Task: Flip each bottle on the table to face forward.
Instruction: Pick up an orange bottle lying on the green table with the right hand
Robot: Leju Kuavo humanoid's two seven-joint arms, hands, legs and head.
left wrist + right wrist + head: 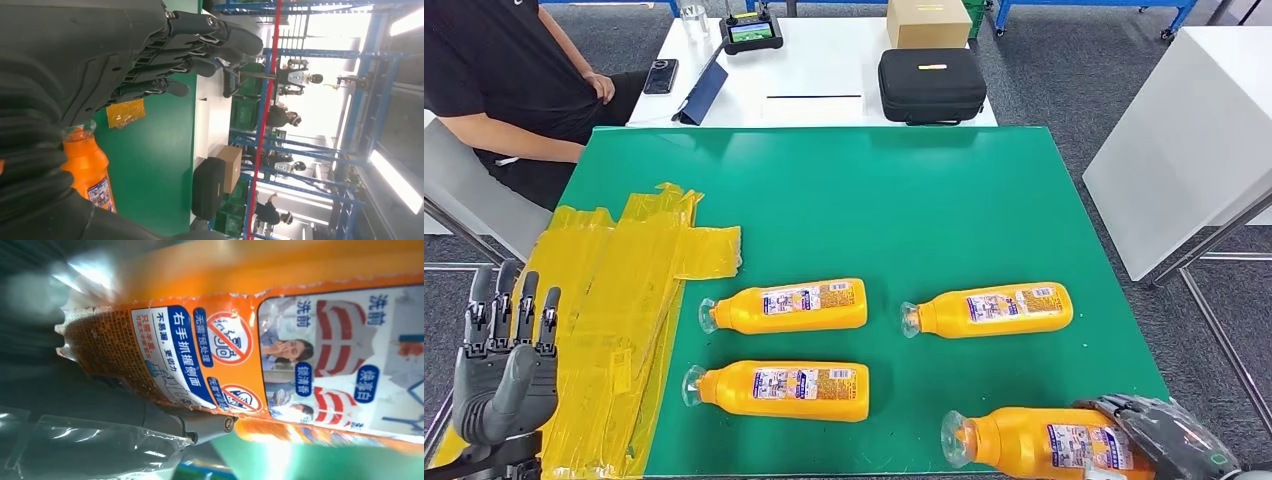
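Down at the near right corner of the green counter [984,190], my right hand [1169,432] wraps over the bottom end of an orange bottle [1034,440]. It is gripping that bottle. The bottle is held sideways above the counter with its clear cap pointing left. Up close from the right wrist, I see its label with blue and red pictures, pressed right against my hand.

My left hand [502,365] is at the near left, off the edge of the counter. It holds nothing. Its fingers point up and are a bit apart.

Next to my left hand lies a big crumpled sheet of yellow plastic [619,320] on the left part of the counter.

A second bottle [779,388] lies near the front middle. A third bottle [789,305] lies just behind it. A fourth bottle [994,308] lies to the right of that one. All of them are on their sides, caps pointing left, with labels showing on top.

Past the green counter stands a white table [824,70]. On it sit a black case [932,84], a cardboard box [929,22], a phone [661,76] and a small screen [751,32]. A person in black [514,80] sits at the far left.
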